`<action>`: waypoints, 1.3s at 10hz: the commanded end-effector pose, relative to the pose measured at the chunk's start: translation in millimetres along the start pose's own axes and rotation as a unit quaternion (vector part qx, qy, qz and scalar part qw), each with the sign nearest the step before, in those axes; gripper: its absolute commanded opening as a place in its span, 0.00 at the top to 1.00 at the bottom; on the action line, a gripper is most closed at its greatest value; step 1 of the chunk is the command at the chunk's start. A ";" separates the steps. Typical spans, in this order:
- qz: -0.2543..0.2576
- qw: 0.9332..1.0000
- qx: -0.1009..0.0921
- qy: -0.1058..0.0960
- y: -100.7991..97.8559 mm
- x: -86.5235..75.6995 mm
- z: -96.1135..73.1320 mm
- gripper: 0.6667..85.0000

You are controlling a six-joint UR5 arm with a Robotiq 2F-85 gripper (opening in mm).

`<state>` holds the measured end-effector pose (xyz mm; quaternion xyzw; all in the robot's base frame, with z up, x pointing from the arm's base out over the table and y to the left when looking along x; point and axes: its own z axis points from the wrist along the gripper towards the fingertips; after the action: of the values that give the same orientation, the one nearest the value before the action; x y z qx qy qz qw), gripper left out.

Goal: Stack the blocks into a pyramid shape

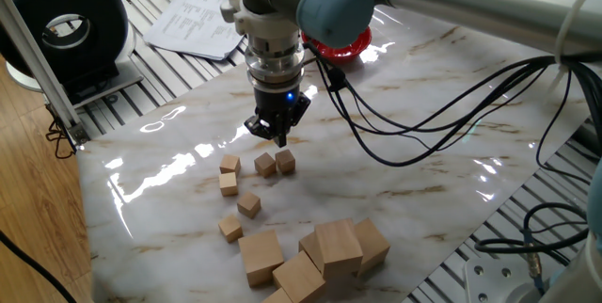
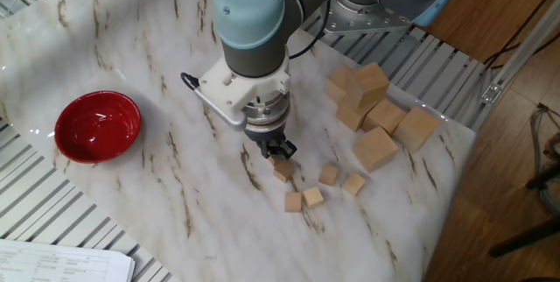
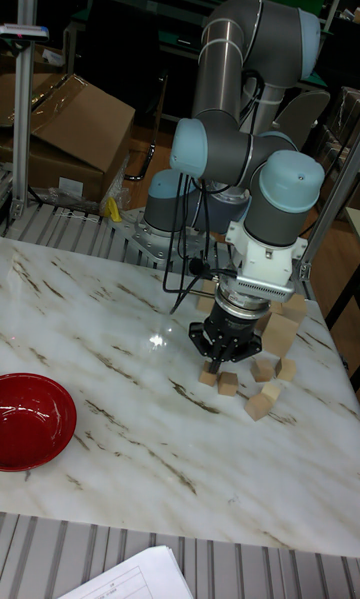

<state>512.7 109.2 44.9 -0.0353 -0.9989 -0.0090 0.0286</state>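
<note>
We've got six small wooden cubes (image 1: 249, 183) scattered loose on the marble tabletop (image 1: 423, 181), none stacked on another. Three sit in a rough row: one at the left end (image 1: 229, 164), a middle one (image 1: 265, 164), and one at the right end (image 1: 285, 160) with the last two almost touching. A fourth (image 1: 228, 183) is just below the left one, a fifth (image 1: 248, 205) a bit further toward the camera, and the sixth (image 1: 230, 227) nearest the pile of big cubes (image 1: 315, 251).

The gripper (image 1: 278, 136) hangs above the row, off the tabletop, not touching any cube. Its jaws look pressed close together with nothing between them, a blue light glowing just above.

In the other fixed view the same gripper (image 2: 280, 149) sits right over one small cube (image 2: 283, 171), with the others spread out toward the big cubes (image 2: 378, 107). In the tall fixed view the gripper (image 3: 225, 351) partly hides the cubes behind it.

Further out: a red bowl (image 2: 97, 126) well apart from the cubes, black cables (image 1: 442, 105) looping off the arm, and some papers (image 1: 199, 16) past the edge.
</note>
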 end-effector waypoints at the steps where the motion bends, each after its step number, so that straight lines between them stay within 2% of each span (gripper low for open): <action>1: -0.018 1.000 -0.005 0.006 1.8 2.6 -1.4 0.20; 2: -0.016 1.000 -0.012 -0.002 6.0 -1.5 -1.5 0.14; 3: -0.024 1.000 -0.018 0.003 9.0 1.7 -1.8 0.06; 4: -0.030 0.999 -0.015 0.006 7.3 3.2 -1.7 0.02; 8: -0.031 0.999 -0.016 0.014 7.6 6.9 -1.5 0.00; 10: -0.031 0.999 -0.005 0.010 1.9 3.3 0.5 0.06; 11: -0.027 1.000 -0.002 0.009 0.4 2.2 0.7 0.13; 13: -0.012 1.000 0.007 -0.010 -3.9 -8.4 1.8 0.31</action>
<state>512.9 107.2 43.0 -0.0088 -0.9995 -0.0050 0.0312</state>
